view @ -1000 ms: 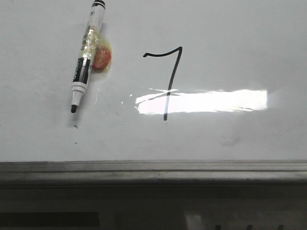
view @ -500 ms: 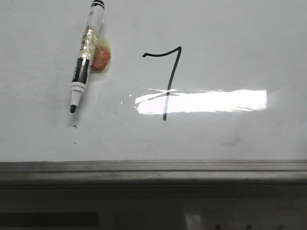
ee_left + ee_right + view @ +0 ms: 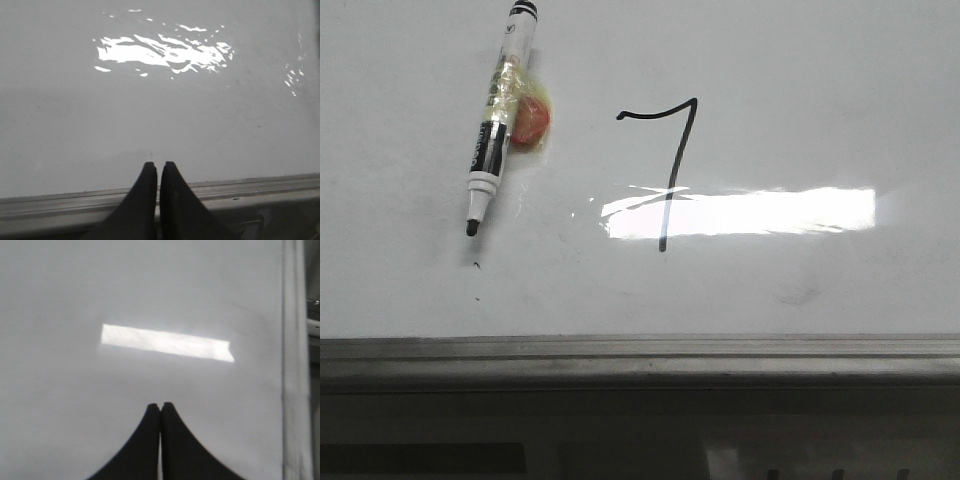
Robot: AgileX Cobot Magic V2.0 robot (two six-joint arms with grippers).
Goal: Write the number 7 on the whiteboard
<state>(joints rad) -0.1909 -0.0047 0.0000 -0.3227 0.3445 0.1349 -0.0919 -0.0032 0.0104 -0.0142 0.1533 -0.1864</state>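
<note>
- Large glossy white whiteboard [image 3: 800, 60] with grey metal frame strip: lies flat and serves as the landmark; a bright rectangular glare crosses its middle.
- Thin black hand-drawn number 7 [image 3: 670, 165]: sits near the board's centre, its stem running down through the glare; the numeral looks complete.
- Black-and-white uncapped marker [image 3: 498, 125] with an orange-yellow lump taped to its barrel: lies on the board, left of the numeral and apart from it, apparently set down because writing is finished.
- Left gripper [image 3: 159, 166]: black fingers drawn nearly together, holding nothing, above the board's frame edge.
- Right gripper [image 3: 160, 406]: fingers pressed together, empty, over bare board.
</note>
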